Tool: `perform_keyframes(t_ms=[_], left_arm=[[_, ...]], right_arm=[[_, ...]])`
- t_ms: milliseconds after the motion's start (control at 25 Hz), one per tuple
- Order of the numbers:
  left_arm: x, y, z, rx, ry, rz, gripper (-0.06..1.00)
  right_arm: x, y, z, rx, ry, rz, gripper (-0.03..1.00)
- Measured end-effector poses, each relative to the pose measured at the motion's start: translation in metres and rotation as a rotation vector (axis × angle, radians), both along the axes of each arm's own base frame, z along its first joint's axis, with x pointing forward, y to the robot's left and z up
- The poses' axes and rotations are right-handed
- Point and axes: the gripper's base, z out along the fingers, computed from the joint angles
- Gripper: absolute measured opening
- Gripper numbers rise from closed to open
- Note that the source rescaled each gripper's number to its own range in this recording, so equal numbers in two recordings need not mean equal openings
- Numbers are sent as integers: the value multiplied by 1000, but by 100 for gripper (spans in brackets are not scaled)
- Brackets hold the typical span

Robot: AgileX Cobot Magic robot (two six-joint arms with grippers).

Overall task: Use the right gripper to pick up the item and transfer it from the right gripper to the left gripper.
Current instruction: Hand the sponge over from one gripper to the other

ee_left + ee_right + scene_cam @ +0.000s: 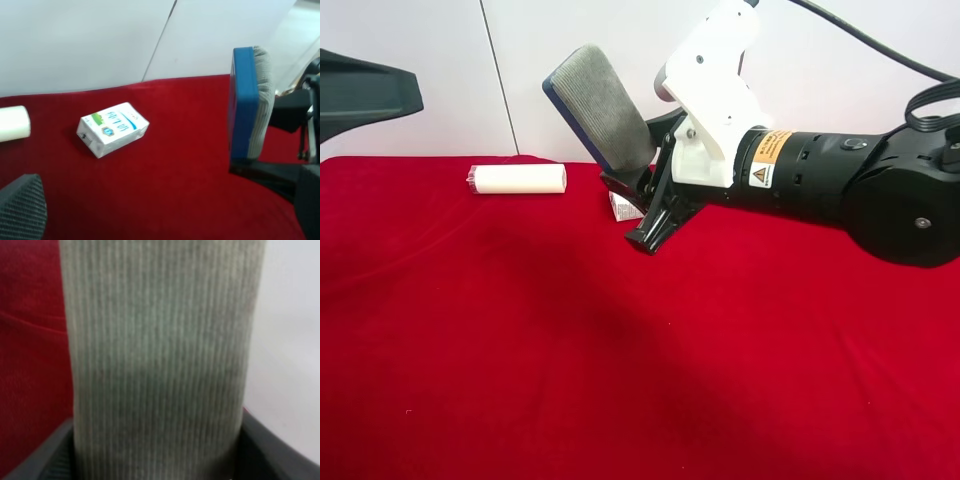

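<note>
Eraser (605, 105) lower end clamped between right pincer (642, 180) jaws, above cloth (520, 350).

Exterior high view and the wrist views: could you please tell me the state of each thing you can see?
Right tool, shut on the eraser, up off the red cloth.
Eraser, held by one end, tilted, clear of the red cloth.
Left tool, open, empty, apart from the eraser.
Cream cylinder, lying on its side on the red cloth.
White carton, lying flat on the red cloth.
</note>
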Motion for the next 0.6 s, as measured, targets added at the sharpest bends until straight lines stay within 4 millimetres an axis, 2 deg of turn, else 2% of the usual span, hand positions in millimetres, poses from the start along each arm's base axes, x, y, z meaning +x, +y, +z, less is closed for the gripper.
perform_keyframes(t_ms=[360,600], left_arm=[[10,-29,-4,35,-39,-42,100],[22,-50,2,42,-49,-75,100]], right_arm=[[0,0,0,0,0,0,4],[0,0,0,0,0,0,4]])
